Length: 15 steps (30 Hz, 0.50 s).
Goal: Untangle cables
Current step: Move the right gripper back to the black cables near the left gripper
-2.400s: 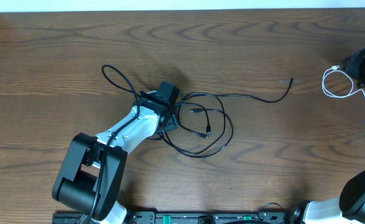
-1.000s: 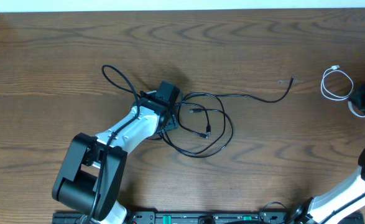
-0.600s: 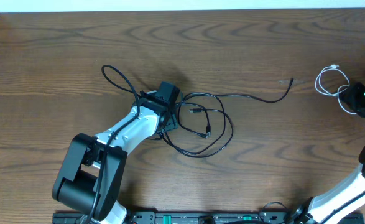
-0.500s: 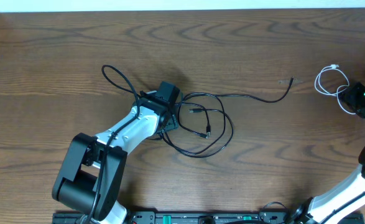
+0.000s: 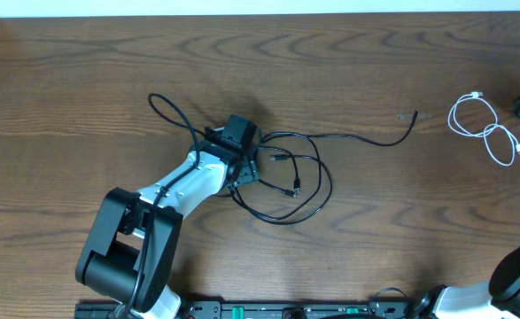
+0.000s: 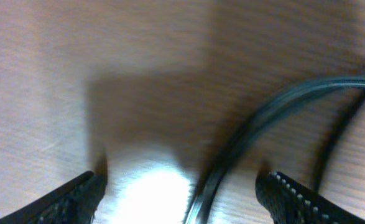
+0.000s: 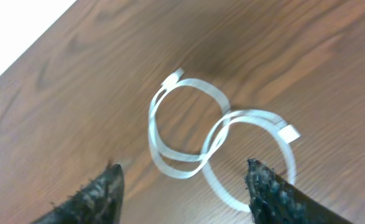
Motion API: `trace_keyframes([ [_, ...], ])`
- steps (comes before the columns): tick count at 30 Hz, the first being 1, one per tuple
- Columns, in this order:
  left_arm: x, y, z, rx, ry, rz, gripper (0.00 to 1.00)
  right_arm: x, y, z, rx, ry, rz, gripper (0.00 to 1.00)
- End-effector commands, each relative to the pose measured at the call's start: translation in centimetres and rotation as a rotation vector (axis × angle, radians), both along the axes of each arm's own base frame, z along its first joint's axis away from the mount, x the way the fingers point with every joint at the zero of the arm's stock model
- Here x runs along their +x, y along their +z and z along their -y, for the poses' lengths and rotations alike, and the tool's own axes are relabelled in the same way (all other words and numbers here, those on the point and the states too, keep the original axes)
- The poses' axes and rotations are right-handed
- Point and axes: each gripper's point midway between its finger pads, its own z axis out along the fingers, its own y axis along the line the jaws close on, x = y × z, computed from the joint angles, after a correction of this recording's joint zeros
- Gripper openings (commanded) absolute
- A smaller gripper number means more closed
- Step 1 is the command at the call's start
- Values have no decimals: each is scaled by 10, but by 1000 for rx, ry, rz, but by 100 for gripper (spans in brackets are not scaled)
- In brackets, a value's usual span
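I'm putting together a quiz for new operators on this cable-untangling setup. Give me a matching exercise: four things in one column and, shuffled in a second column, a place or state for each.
Things:
1. black cable
2. white cable
3. left hand
4. right hand

Places or states:
A. open, pale loops ahead of it, gripping nothing
B. lying in loose loops near the right edge of the table
C. lying in overlapping loops near the table's middle
D. open, straddling a dark strand

Pairs: 1-C, 2-B, 3-D, 4-A
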Motion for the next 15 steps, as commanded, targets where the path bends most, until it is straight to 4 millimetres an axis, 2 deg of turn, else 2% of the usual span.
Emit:
trace_keyframes([
  [1, -22, -17, 37, -176, -213, -102, 86, 8, -7, -51, 102, 124, -20, 64],
  [4, -28, -11, 64, -281, -357, -99, 86, 4, -20, -90, 157, 204, -95, 65],
  [9, -44, -5, 95, -348, -559, -92, 86, -9, -37, -150, 188, 354, -221, 69],
  [10, -46, -5, 99, -346, -580, -90, 86, -12, -39, -160, 190, 382, -242, 72],
  [11, -49, -5, 104, -345, -604, -84, 86, -21, -43, -180, 197, 436, -288, 77],
  [15, -49, -4, 108, -344, -618, -73, 86, -45, -51, -221, 198, 557, -392, 84],
])
